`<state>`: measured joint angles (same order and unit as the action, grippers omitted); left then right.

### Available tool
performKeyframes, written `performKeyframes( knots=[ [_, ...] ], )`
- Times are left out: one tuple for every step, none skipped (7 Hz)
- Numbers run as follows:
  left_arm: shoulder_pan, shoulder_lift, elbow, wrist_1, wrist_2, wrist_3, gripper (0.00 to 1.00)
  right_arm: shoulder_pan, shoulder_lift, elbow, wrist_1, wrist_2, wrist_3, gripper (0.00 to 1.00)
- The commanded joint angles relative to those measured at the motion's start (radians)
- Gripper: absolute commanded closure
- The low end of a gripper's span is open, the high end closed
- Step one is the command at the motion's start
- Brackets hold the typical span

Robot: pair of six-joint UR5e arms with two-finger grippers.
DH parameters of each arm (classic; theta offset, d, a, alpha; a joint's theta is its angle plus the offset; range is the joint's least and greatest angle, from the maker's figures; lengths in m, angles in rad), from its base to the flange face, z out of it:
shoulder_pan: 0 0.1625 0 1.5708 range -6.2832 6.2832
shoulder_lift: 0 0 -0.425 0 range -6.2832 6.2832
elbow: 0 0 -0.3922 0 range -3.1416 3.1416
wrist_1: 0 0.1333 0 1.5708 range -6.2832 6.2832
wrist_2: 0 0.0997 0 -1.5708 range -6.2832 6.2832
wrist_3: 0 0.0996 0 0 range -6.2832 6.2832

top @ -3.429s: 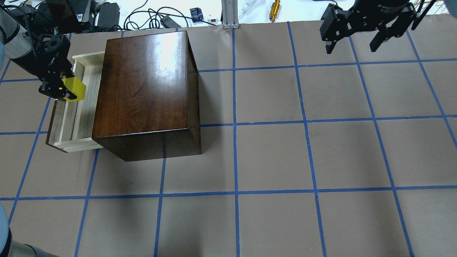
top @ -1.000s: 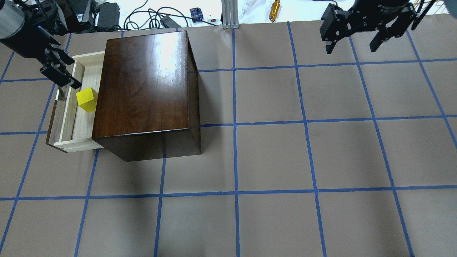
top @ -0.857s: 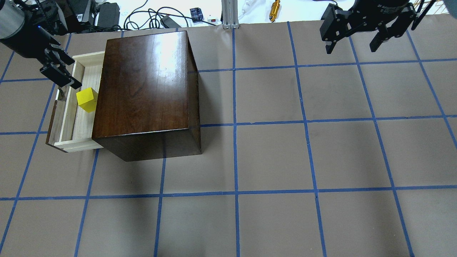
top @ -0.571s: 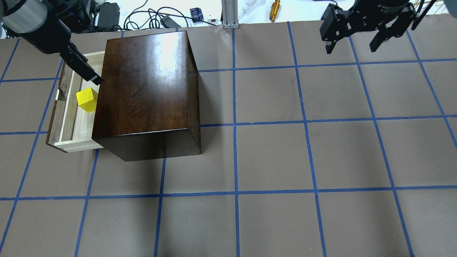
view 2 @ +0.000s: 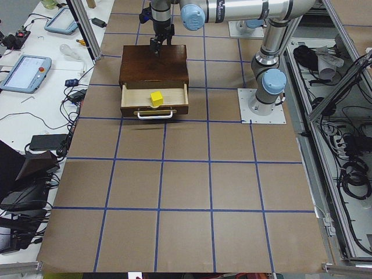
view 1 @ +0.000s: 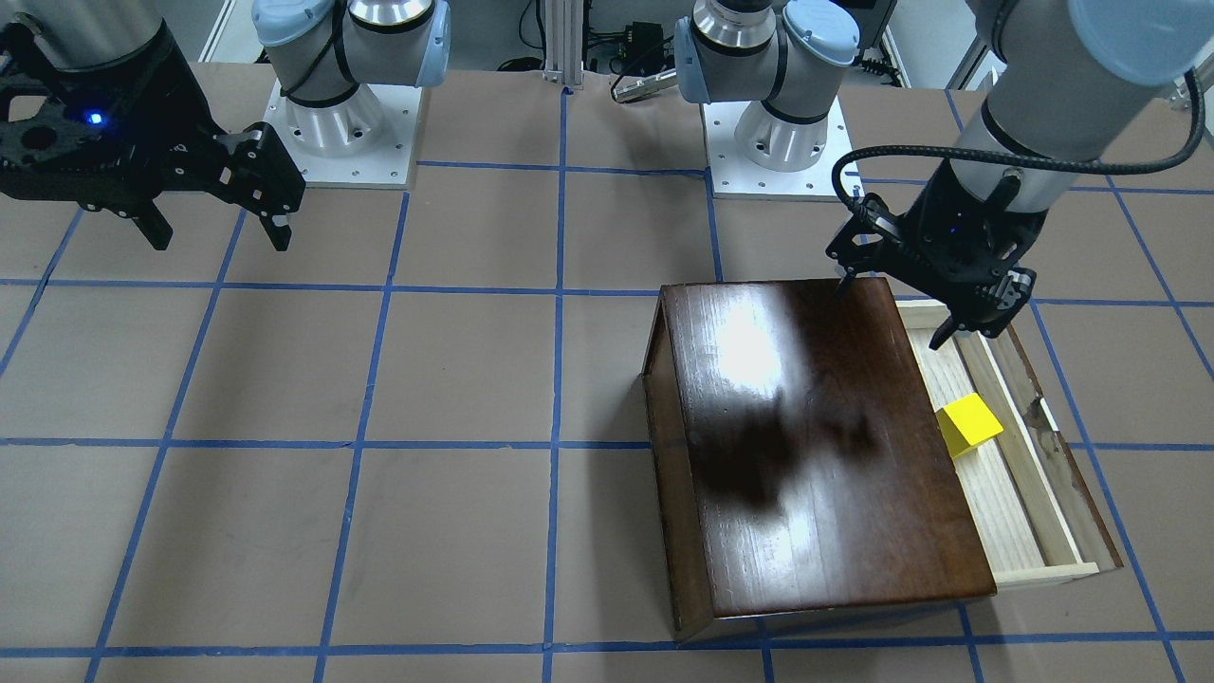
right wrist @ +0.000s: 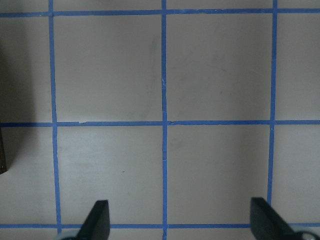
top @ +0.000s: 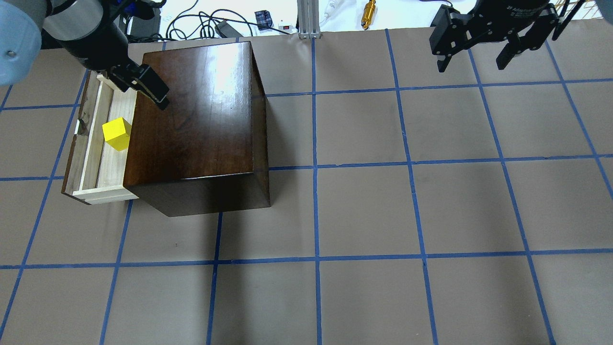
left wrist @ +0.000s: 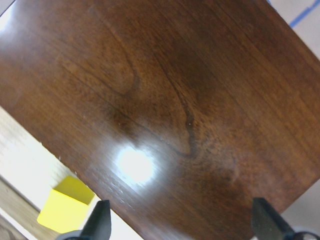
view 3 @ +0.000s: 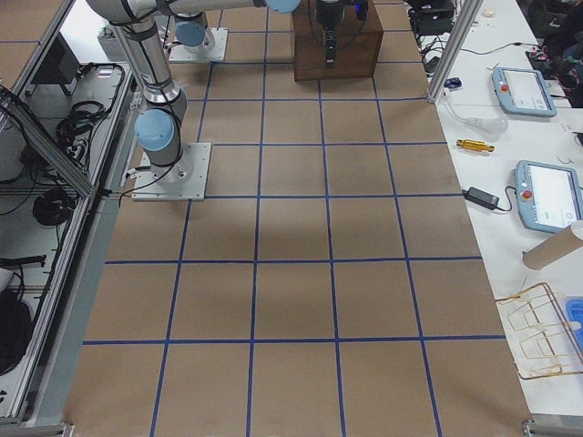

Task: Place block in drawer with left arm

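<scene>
I've swung the left gripper (view 1: 896,305) clear over the box (view 1: 816,446), spread wide and empty; the block (view 1: 969,424) seemingly rests in the drawer (view 1: 1043,572).

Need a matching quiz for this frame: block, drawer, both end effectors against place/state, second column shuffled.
Column one:
1. block
2. drawer
3. left end effector
4. right end effector

Column two:
A. open, over bare table
B. pulled out of the box
C. open, above the box top
D. lying in the drawer

Pairs: 1-D, 2-B, 3-C, 4-A
</scene>
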<state>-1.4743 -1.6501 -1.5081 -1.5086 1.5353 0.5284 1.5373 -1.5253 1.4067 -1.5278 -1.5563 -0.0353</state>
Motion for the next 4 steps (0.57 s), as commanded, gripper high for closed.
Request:
performKeyframes(
  knots=[
    [-0.049, 0.021, 0.002, 0.008, 0.006, -0.288, 0.00, 0.001, 0.001, 0.000, 0.000, 0.001, 0.000, 0.00],
    [-0.061, 0.029, 0.000, 0.008, 0.002, -0.370, 0.00, 0.001, -0.001, 0.000, 0.000, -0.001, 0.000, 0.00],
    [-0.081, 0.041, 0.000, 0.005, 0.005, -0.404, 0.00, 0.001, -0.001, 0.000, 0.000, 0.001, 0.000, 0.00],
    [-0.101, 0.050, -0.006, 0.004, 0.006, -0.419, 0.00, 0.001, 0.001, 0.000, 0.000, -0.001, 0.000, 0.00]
  ],
)
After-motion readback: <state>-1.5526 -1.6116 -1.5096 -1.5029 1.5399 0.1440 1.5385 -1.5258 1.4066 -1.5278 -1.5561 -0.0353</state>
